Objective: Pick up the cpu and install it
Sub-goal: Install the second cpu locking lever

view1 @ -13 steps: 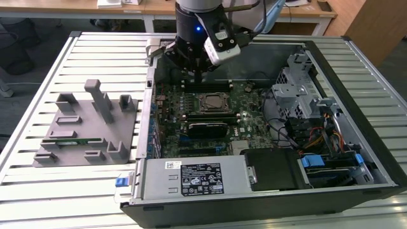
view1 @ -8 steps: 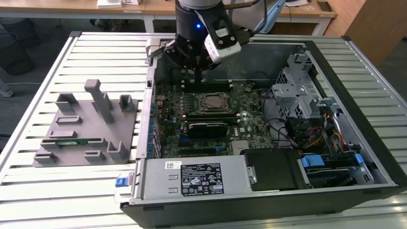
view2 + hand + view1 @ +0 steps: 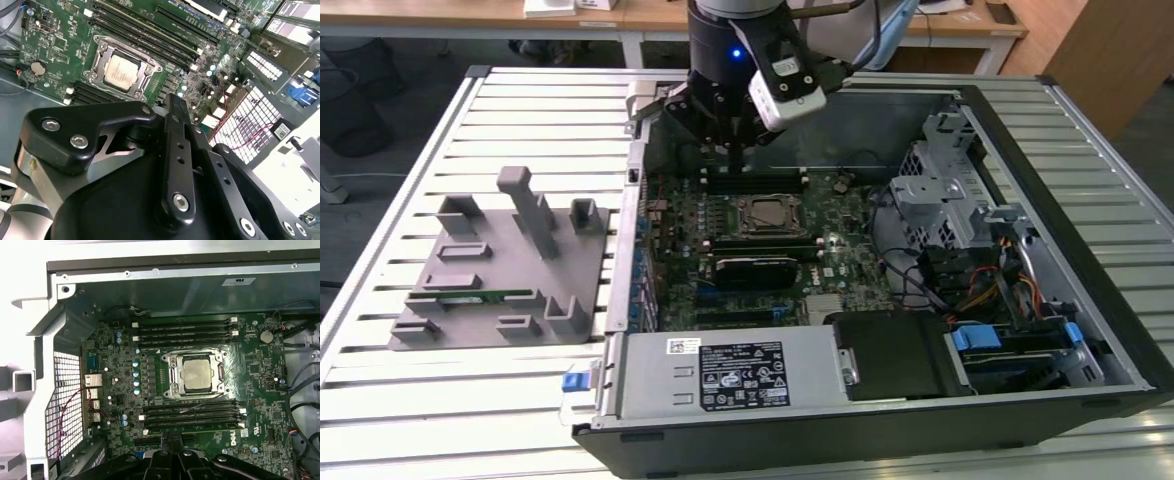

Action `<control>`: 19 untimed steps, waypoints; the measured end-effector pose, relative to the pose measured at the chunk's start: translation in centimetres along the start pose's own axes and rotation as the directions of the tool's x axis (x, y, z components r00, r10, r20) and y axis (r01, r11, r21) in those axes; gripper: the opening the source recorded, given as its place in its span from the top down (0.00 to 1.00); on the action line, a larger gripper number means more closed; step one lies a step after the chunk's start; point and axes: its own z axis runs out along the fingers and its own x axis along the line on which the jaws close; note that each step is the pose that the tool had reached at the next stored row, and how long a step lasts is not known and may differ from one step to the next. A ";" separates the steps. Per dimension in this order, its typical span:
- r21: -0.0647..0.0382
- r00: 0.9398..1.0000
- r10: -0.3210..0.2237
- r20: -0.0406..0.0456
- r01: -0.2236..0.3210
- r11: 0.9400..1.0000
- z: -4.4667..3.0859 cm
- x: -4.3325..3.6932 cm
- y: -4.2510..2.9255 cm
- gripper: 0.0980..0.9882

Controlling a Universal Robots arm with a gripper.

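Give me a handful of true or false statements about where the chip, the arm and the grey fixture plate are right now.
1. The small square silvery-topped cpu sits in the motherboard socket. True.
2. The gripper is holding the cpu. False: it hangs above the board with nothing seen in it.
3. The grey fixture plate lies inside the computer case. False: it lies on the slatted table, on the exterior view's left of the case.
4. A long thin green memory stick rests on the fixture plate. True.

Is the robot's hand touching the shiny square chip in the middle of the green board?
Apart. In the first wrist view the hand sits well away from the cpu, with memory slots between them.
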 end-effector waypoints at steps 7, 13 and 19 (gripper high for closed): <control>0.000 1.000 0.000 0.000 0.000 1.000 0.04 -0.17 0.02 0.99; -0.001 1.000 0.000 0.000 0.000 1.000 0.19 -0.77 0.05 0.99; -0.028 1.000 0.001 -0.003 -0.001 1.000 0.67 -1.06 0.05 0.99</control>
